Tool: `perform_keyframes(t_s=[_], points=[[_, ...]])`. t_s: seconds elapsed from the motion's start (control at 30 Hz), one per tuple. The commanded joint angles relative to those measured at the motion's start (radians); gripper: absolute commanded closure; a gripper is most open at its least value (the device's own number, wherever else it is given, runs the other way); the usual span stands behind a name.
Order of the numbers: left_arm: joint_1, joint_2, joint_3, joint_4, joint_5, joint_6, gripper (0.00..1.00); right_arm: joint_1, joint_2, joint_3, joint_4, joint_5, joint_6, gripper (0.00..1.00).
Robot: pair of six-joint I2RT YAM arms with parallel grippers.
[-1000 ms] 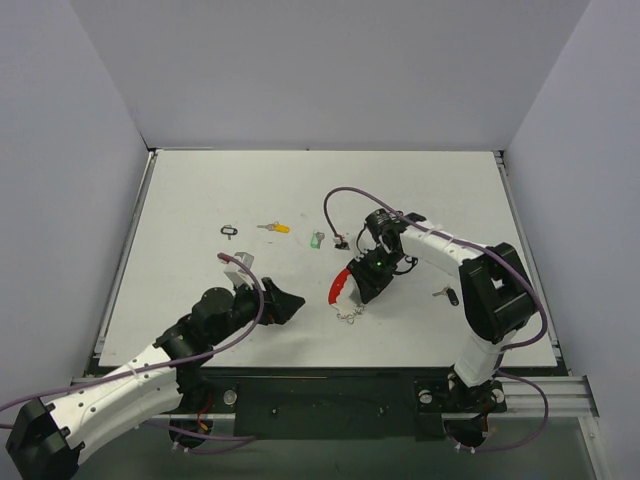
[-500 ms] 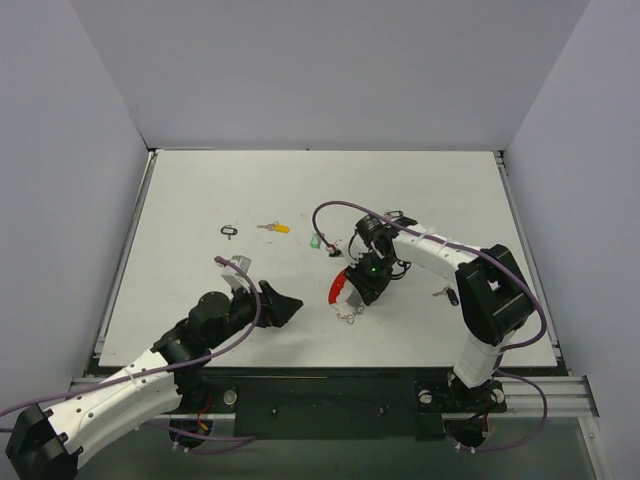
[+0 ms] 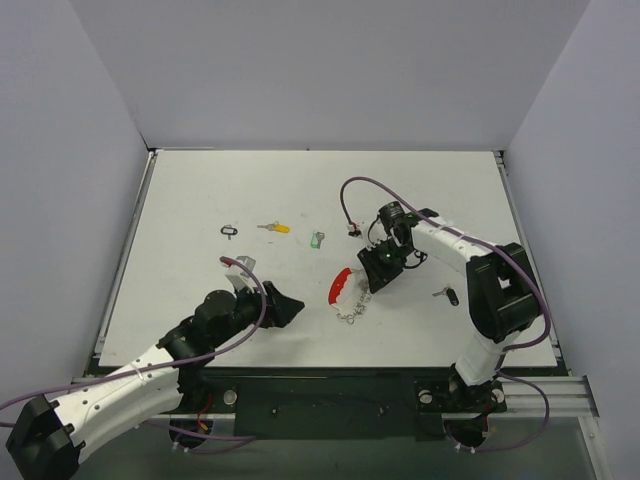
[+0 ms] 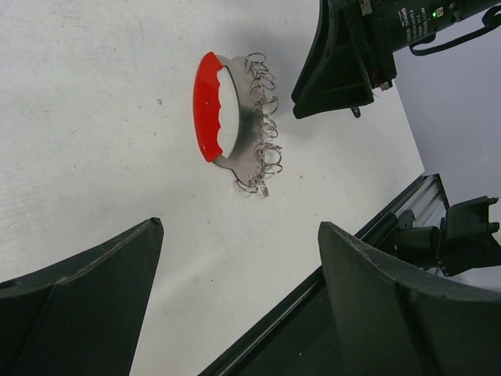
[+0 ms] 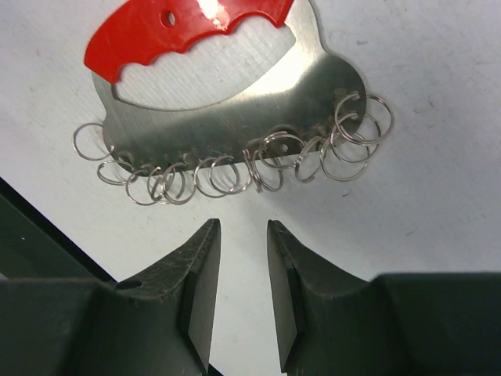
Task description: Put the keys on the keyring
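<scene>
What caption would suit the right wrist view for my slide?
Right gripper, narrowly open and empty, poised just short of the row of small wire loops on the keyring.

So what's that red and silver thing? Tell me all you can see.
The keyring is a flat silver metal plate with a slot in it, a scalloped red plastic grip along one edge and a row of small wire rings along the other. It lies flat on the white table, no keys on it. The right gripper points at the rings, not touching.
</scene>
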Motion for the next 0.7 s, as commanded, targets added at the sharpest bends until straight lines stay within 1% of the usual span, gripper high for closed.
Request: perform_keyframes(t_s=[0.0, 0.33, 0.67], points=[[-0.002, 0.011, 0.002, 0.078, 0.01, 0.009, 0.09, 0.005, 0.004, 0.028, 0.004, -0.083, 0.077, 0.75], [-0.002, 0.005, -0.006, 0.078, 0.004, 0.002, 0.09, -0.003, 0.047, 0.043, 0.018, -0.076, 0.112, 0.82], [-0.002, 0.011, -0.006, 0.086, 0.005, -0.001, 0.09, -0.004, 0.084, 0.062, 0.016, -0.042, 0.132, 0.83]])
